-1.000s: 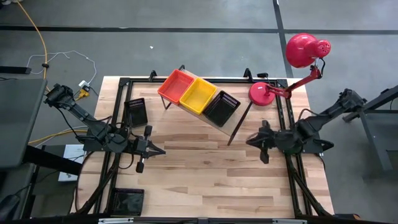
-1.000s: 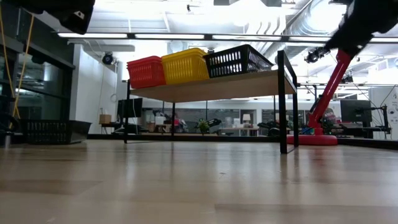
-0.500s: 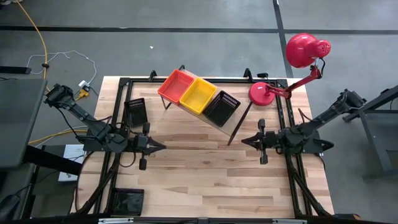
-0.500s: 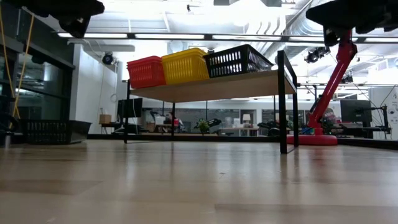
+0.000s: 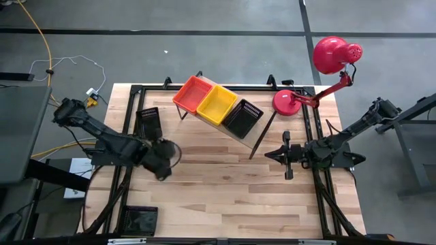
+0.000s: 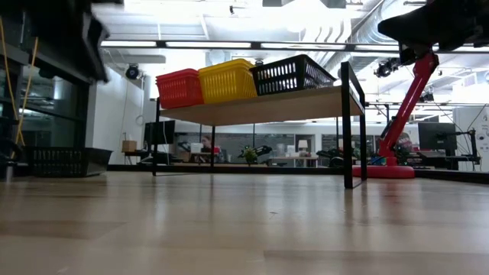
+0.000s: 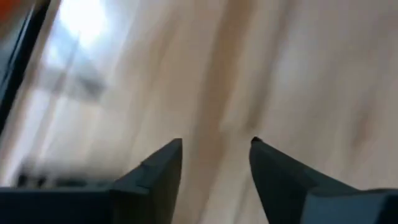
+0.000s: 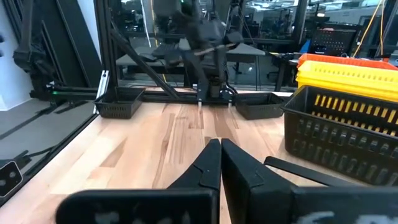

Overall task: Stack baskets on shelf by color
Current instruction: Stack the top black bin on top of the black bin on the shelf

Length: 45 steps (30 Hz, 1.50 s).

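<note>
On the light wood shelf (image 5: pixel 253 139) stand three baskets in a row: an orange-red one (image 5: pixel 193 93), a yellow one (image 5: pixel 216 103) and a black one (image 5: pixel 243 117). The low view shows them on the raised board (image 6: pixel 260 108). Another black basket (image 5: pixel 149 122) rests on the table at the left, and one more (image 5: pixel 139 219) lies by the near left corner. My left gripper (image 7: pixel 216 144) is open over bare tabletop to the shelf's left (image 5: pixel 167 155). My right gripper (image 8: pixel 219 144) is shut, right of the shelf (image 5: pixel 272 154), pointing toward the table's left.
A red desk lamp (image 5: pixel 320 75) stands at the far right corner, its base (image 5: pixel 286 102) beside the shelf's right end. The black table frame (image 5: pixel 129 136) runs along both sides. Bare planks (image 5: pixel 225 184) stretch between the two grippers and toward the near edge.
My left gripper has swung and tipped downward in a blur, drawing back a little toward the table's left; its fingers, shut to a point before, now stand apart. My right gripper reached slightly toward the table's left, then held still, shut.
</note>
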{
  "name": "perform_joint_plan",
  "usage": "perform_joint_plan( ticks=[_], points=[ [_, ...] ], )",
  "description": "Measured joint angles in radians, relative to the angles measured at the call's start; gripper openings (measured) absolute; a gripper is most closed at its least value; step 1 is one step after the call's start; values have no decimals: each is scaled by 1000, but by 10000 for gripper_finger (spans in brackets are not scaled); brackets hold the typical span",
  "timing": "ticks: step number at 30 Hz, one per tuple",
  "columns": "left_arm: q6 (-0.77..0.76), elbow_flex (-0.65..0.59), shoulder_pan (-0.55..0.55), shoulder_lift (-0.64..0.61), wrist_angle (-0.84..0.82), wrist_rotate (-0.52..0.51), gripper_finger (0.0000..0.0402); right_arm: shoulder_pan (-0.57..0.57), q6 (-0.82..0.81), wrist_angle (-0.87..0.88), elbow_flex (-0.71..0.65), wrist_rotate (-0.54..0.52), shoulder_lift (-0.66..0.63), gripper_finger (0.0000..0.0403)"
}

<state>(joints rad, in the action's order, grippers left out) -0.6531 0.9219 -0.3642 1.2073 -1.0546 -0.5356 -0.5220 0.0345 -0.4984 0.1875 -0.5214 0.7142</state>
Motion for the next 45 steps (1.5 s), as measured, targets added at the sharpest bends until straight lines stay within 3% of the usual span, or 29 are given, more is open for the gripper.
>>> perform_joint_plan(
  ticks=[4,7,18,37,42,45],
  points=[
    [-131,29,110,90,-272,68,202,0,11,0,0,0,0,0],
    [-158,13,210,122,-336,119,213,0,17,0,0,0,0,0],
    [103,-26,523,139,-204,263,216,0,18,4,0,0,0,0],
    [167,-28,670,156,-176,326,216,0,18,8,0,1,0,0],
    [205,-101,704,173,-124,378,216,0,15,8,0,1,0,0],
    [229,-151,712,174,-116,346,216,0,16,8,0,1,0,0]
  ],
)
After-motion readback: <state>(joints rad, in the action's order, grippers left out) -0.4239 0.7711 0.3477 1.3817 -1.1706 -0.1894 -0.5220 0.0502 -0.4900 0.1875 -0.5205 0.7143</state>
